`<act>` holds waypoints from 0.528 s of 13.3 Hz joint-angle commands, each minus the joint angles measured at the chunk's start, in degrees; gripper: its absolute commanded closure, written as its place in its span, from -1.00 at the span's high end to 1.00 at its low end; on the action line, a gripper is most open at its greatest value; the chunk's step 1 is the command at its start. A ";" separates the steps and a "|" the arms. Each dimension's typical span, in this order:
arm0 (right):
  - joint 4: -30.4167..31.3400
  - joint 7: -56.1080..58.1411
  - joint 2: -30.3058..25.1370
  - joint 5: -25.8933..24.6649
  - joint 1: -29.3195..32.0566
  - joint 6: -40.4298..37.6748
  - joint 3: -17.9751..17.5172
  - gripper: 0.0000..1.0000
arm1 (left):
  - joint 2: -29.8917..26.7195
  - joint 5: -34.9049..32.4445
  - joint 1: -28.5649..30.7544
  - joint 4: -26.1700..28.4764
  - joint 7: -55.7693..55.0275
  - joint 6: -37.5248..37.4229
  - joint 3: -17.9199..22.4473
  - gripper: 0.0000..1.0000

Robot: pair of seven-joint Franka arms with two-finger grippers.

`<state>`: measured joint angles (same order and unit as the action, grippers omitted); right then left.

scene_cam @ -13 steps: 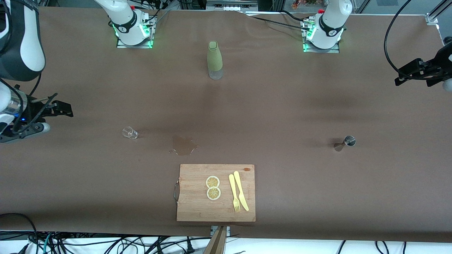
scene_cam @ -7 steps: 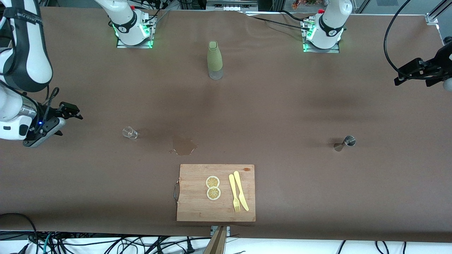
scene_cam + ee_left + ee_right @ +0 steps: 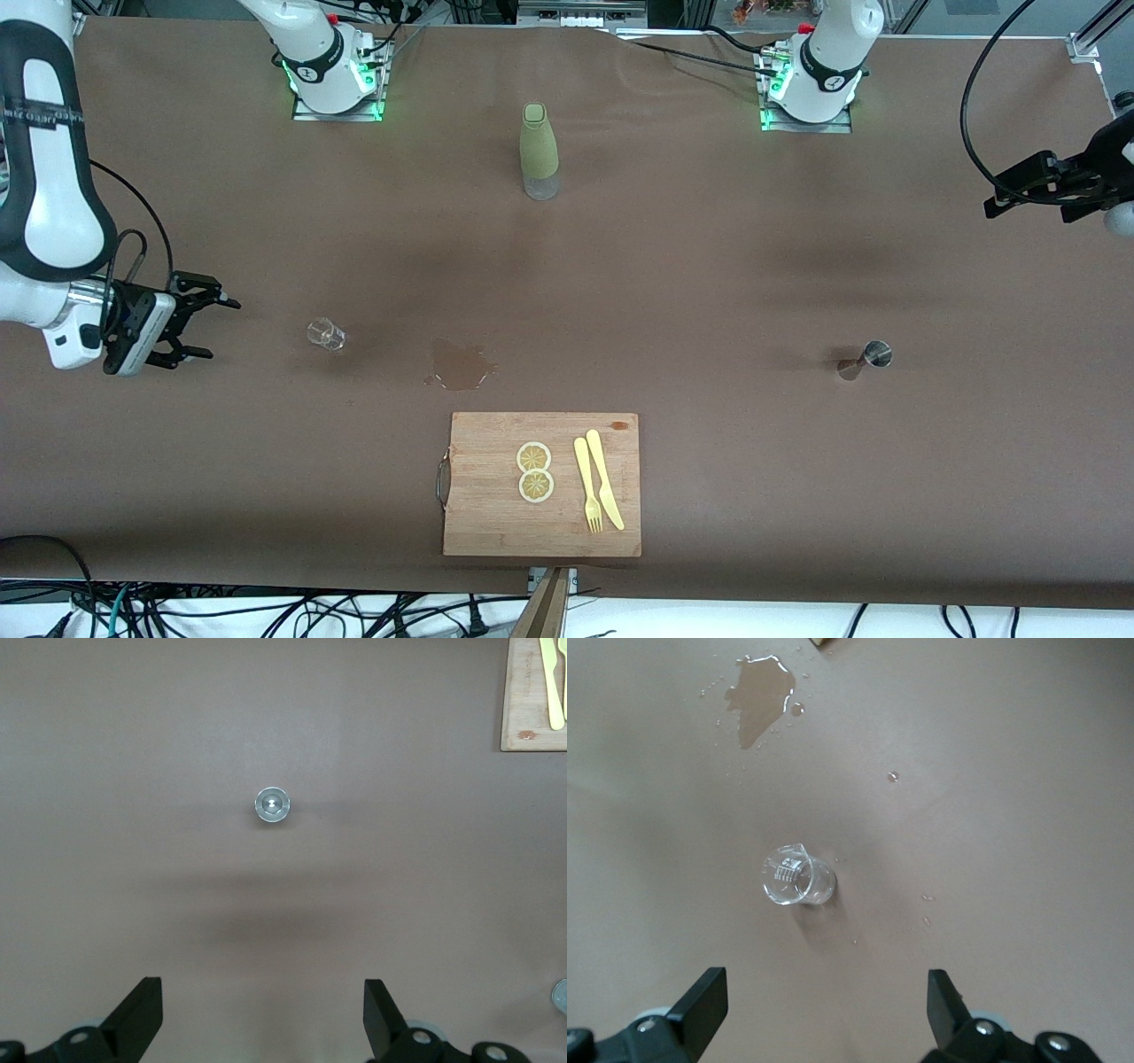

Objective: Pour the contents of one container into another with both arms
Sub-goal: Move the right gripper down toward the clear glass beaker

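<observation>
A small clear measuring glass [image 3: 326,334] [image 3: 797,880] stands on the brown table toward the right arm's end. My right gripper [image 3: 217,330] [image 3: 824,1005] hovers low beside it, open and empty, a short gap away. Toward the left arm's end stands a small steel jigger [image 3: 873,356] [image 3: 273,804]. The left gripper [image 3: 1005,190] [image 3: 263,1010] hangs high over the table's edge at that end, open and empty, well apart from the jigger.
A green sleeved bottle [image 3: 539,152] stands between the two bases. A wet spill [image 3: 459,365] [image 3: 762,695] lies beside the glass. Nearer the camera is a wooden cutting board [image 3: 496,523] with two lemon slices, a yellow fork and a yellow knife.
The right arm has swung in from the table's end, bringing its gripper lower and closer to the glass. The left gripper has drifted only slightly.
</observation>
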<state>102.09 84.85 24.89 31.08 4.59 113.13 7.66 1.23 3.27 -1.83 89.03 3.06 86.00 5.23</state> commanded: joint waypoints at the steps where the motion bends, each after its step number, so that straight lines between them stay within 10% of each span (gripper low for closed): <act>1: -0.13 3.92 1.29 4.33 0.16 0.07 0.08 1.00 | 0.00 0.77 0.69 3.76 1.69 4.25 -0.05 1.00; 7: 0.04 11.71 4.10 10.91 0.16 -0.37 0.16 1.00 | 0.00 -1.07 2.18 16.51 1.60 20.07 -0.05 1.00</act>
<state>102.09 91.13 27.63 38.28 4.57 113.26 7.68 2.69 3.14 -0.43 101.34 3.44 102.11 5.36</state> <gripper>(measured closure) 0.000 0.000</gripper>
